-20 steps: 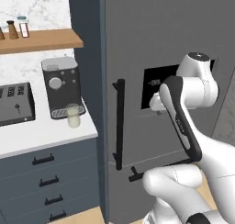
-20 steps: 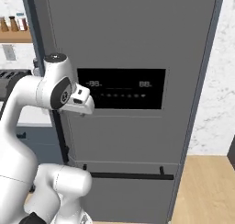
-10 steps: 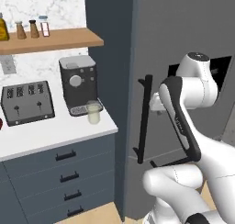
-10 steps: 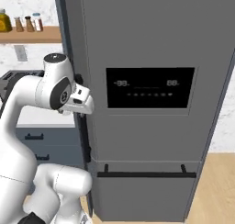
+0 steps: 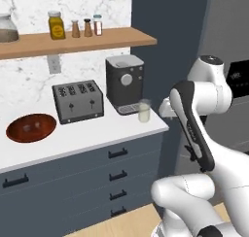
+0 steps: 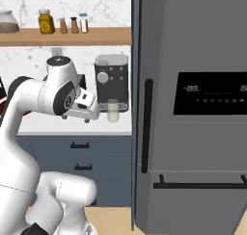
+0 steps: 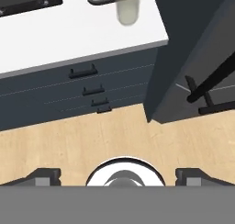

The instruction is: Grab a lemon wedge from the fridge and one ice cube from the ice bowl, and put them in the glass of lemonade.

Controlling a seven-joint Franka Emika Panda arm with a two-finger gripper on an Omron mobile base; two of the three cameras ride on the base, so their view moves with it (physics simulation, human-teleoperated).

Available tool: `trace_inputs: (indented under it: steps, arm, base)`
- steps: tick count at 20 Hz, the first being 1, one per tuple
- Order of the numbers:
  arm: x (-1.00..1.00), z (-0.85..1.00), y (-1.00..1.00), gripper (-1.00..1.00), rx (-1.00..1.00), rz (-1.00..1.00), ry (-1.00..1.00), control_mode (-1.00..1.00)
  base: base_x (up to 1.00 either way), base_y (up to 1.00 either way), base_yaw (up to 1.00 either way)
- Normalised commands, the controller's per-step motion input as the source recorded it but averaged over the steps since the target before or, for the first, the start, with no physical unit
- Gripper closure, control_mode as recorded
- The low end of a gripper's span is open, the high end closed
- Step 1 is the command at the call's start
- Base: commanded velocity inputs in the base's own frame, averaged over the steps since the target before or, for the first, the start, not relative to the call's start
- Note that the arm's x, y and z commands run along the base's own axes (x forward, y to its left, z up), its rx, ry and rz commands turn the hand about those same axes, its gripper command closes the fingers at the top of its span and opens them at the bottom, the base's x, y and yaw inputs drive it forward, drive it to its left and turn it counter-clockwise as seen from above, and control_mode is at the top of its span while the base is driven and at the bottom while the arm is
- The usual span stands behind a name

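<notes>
Overhead, the gripper (image 7: 117,175) hung spread and empty above the wooden floor.
Ahead of it stood the glass (image 7: 127,8) on the counter (image 7: 69,39); the shut fridge (image 7: 202,58) was beside it.

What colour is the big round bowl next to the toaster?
Reddish-brown, like wood. The ice bowl shows best in the left base view.

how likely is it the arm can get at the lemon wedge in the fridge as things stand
Probably not yet. The fridge is shut, its door closed behind the black handle, so nothing inside is reachable. The open tool points down at the floor, holding nothing.
</notes>
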Motion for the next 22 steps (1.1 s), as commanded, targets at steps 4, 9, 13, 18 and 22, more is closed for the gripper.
trace_inputs:
  steps: [4,9,13,18,22]
  arm:
    - [0.0,0.0,0.0,-1.0,0.0,0.0,0.0,1.0]
    - [0.0,0.0,0.0,-1.0,0.0,0.0,0.0,1.0]
    - [0.0,0.0,0.0,-1.0,0.0,0.0,0.0,1.0]
    - [0.0,0.0,0.0,-1.0,0.0,0.0,0.0,1.0]
    - [0.0,0.0,0.0,-1.0,0.0,0.0,0.0,1.0]
  base:
    - [0.33,0.36,0.0]
    - [0.45,0.05,0.0]
    - [0.58,0.32,-0.03]
    - [0.3,0.49,-0.13]
    - [0.36,0.28,-0.08]
